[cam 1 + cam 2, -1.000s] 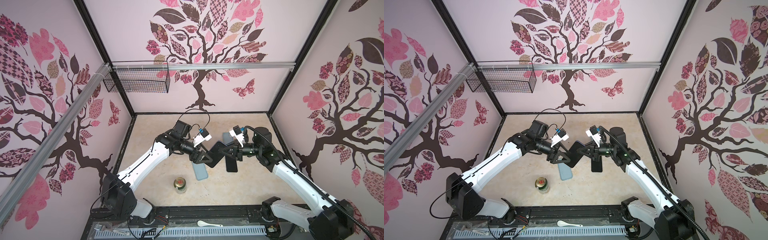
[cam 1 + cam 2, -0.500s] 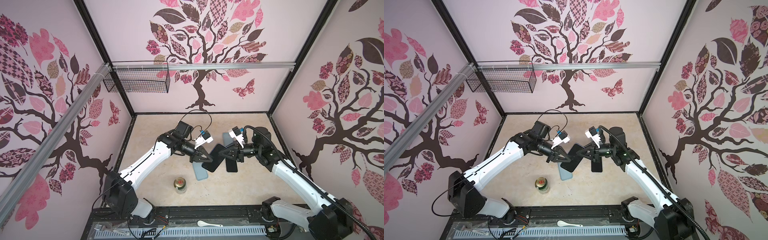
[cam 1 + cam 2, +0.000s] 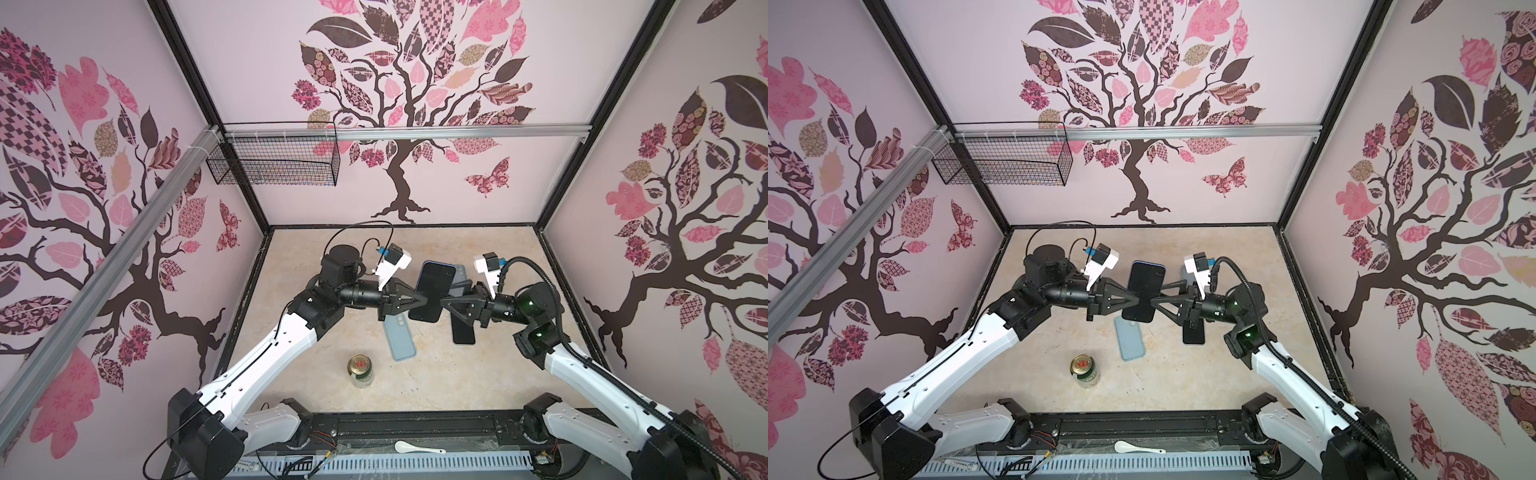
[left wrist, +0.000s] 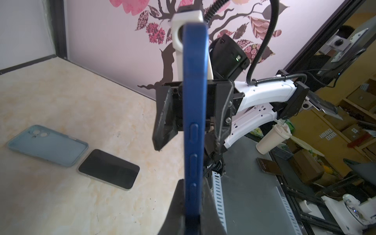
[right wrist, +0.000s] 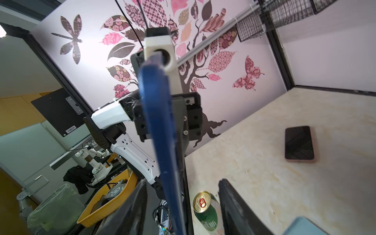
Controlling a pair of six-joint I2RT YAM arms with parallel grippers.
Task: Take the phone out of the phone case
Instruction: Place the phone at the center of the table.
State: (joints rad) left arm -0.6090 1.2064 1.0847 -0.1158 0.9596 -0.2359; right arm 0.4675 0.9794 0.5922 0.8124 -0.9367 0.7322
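Observation:
A phone in a dark blue case (image 3: 432,291) (image 3: 1144,297) hangs in the air between both arms, its black screen facing up in both top views. My left gripper (image 3: 422,300) (image 4: 193,213) is shut on its left edge; the left wrist view shows the blue side (image 4: 194,122) with its buttons rising from between the jaws. My right gripper (image 3: 1156,300) (image 5: 183,213) is open. Its two fingers (image 5: 130,209) stand on either side of the blue edge (image 5: 160,132) without touching it.
An empty light blue case (image 3: 400,338) (image 4: 47,144) and a black-screened phone (image 3: 463,328) (image 4: 108,169) lie on the table under the arms. Another grey-blue case (image 3: 459,272) lies further back. A green can (image 3: 359,370) (image 5: 205,211) stands near the front. A white spoon (image 3: 1138,448) lies on the front rail.
My left gripper has shut on the cased phone, and then my right gripper has opened and let go of it. The phone has turned more upright between the arms.

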